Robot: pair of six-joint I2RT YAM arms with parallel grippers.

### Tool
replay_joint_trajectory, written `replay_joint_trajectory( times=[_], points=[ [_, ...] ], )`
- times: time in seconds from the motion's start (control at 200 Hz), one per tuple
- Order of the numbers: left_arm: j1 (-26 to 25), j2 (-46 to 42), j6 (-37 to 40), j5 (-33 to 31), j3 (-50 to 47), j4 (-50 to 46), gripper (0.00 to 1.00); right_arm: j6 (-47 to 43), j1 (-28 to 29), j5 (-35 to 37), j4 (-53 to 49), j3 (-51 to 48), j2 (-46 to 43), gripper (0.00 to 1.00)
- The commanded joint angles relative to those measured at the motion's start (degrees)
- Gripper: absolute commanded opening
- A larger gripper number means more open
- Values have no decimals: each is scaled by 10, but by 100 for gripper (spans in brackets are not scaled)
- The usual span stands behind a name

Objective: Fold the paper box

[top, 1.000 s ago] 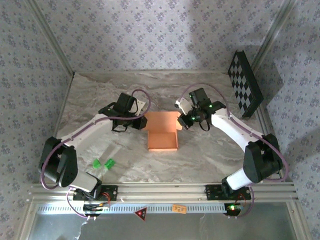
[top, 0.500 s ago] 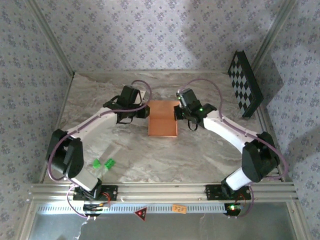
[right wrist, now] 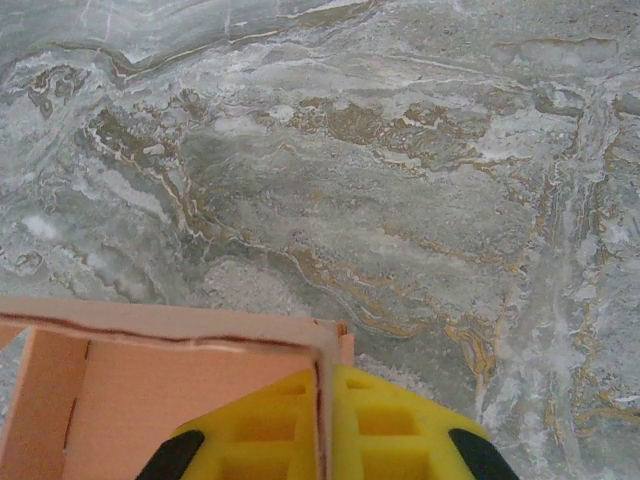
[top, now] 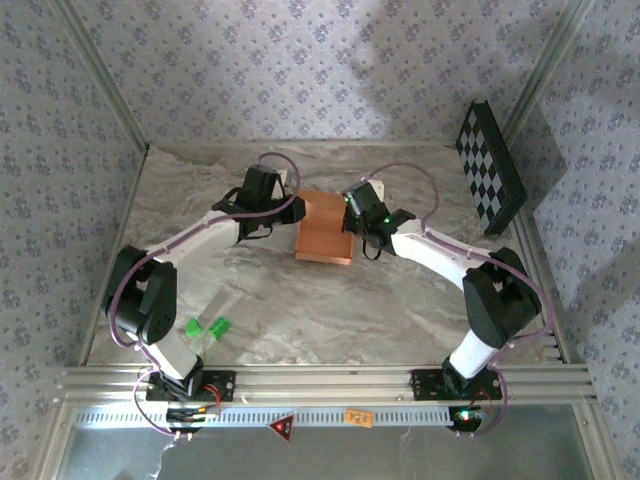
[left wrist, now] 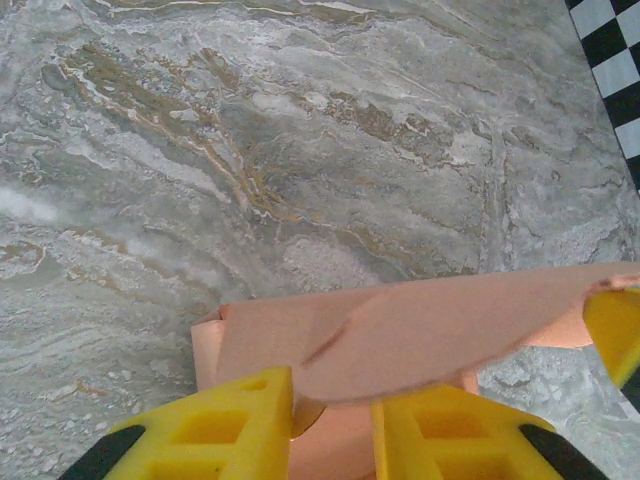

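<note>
At mid-table, right hand (top: 347, 207) pinches the paper box (top: 322, 238) wall; left hand (top: 297, 211) opposite, grip unclear.

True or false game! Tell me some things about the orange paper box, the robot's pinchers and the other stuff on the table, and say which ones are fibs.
1. The paper box is salmon-orange. True.
2. The small green pieces are inside the box. False: they lie on the table at its near left, well apart from the box.
3. The right gripper is shut on a wall of the box. True.
4. The checkerboard panel lies flat in the middle of the table. False: it stands tilted at the table's far right side.
</note>
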Motion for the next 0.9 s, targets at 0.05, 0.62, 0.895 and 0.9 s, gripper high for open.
replay_joint_trajectory(
  times=[0.05, 0.62, 0.895, 0.9],
  points=[
    [0, -3, -29, 26, -26, 51, 28, 18, 11, 22, 29, 7, 3, 0],
    [-1, -31, -60, 67, -119, 95, 30, 11, 60, 56, 69, -56, -21, 0],
    [-2, -36, -78, 93, -139, 121, 31, 11, 76, 65, 77, -77, -25, 0],
    [-2, -36, -78, 92, -139, 121, 31, 11, 76, 65, 77, -78, -26, 0]
  ],
)
